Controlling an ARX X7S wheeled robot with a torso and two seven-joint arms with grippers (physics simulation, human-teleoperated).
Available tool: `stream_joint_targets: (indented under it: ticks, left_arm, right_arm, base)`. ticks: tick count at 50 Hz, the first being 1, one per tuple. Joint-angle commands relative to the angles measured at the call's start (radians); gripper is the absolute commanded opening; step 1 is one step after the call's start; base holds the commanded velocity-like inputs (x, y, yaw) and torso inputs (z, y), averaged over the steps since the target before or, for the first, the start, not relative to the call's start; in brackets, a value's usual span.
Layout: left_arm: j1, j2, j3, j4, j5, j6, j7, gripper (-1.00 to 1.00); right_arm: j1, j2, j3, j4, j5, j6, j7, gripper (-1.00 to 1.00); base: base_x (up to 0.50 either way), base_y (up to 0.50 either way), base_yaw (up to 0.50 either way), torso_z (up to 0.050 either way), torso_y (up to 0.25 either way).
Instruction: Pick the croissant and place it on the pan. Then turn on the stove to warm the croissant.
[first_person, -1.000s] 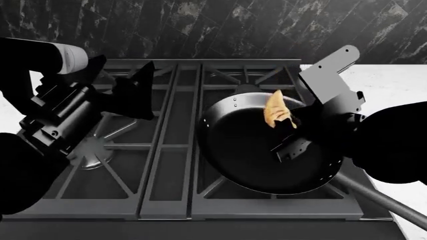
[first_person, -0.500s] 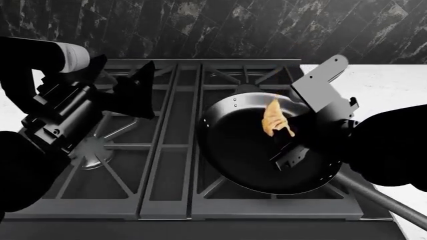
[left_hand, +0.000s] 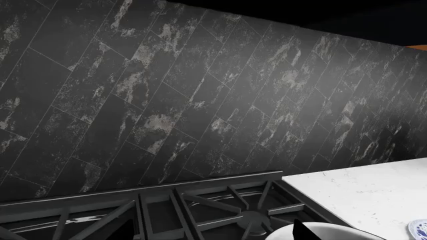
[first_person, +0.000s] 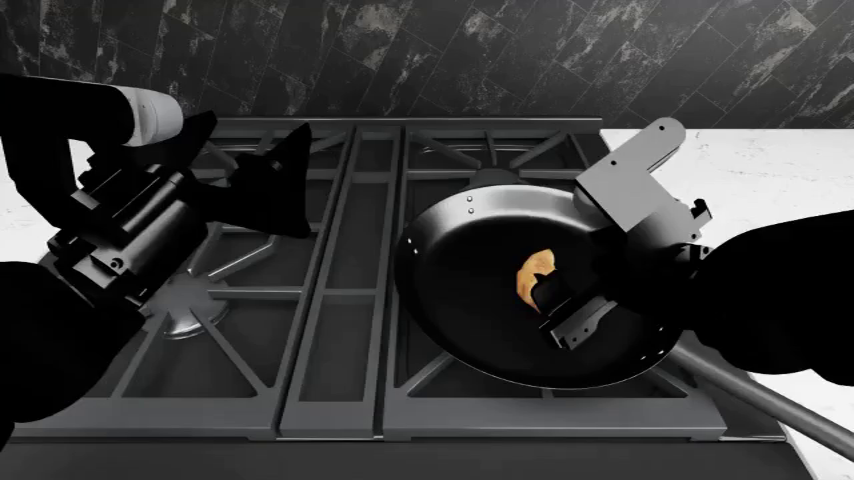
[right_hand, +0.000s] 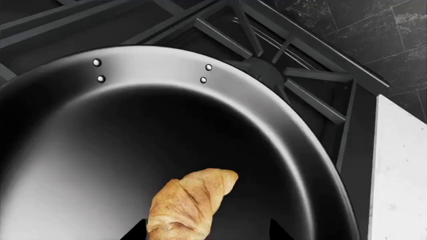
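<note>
Open grate bars lie uncovered down the middle of the stove (first_person: 340, 300), a clear lane between the two arms. The left pincer (first_person: 274, 180) hangs over the rear left burner, its bulky black arm covering most of that side. On the right, the pan (first_person: 461, 300) fills the burner, and the right pincer (first_person: 554, 300) sits low inside it with the croissant (first_person: 537, 275) just at its tips, leaving the pan's left half bare. The dark tiled wall (left_hand: 200, 100) closes off the back. White worktop (first_person: 761, 165) lies open to the right, the pan's handle (first_person: 767, 400) slanting across the front right corner.
</note>
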Motion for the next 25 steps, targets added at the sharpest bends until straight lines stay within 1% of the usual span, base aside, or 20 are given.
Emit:
stream_joint_targets:
  ticks: [1,13,20,25]
  left_arm:
    - [-0.001,-0.002,0.004,0.001,-0.002,0.002,-0.003,1.0]
    - [0.002,-0.004,0.005,0.002,-0.006,0.006,-0.006,1.0]
    - [0.009,-0.008,-0.003,0.019,-0.016,0.011,-0.01,1.0]
    - [0.018,-0.013,-0.016,0.033,-0.002,0.026,-0.023,1.0]
  right_arm:
    - [0.003,0.004,-0.003,-0.003,0.003,-0.004,0.003,1.0]
    - [0.009,0.026,0.038,-0.032,0.058,-0.016,0.052,1.0]
    - [-0.006,0.065,0.111,-0.09,0.158,-0.051,0.143,1.0]
    - [-0.041,0.089,0.178,-0.132,0.203,-0.127,0.194,1.0]
  base:
    - [0.0,0.0,0.0,0.0,0.0]
    - [0.0,0.0,0.0,0.0,0.0]
    - [0.0,0.0,0.0,0.0,0.0]
    - [0.0,0.0,0.0,0.0,0.0]
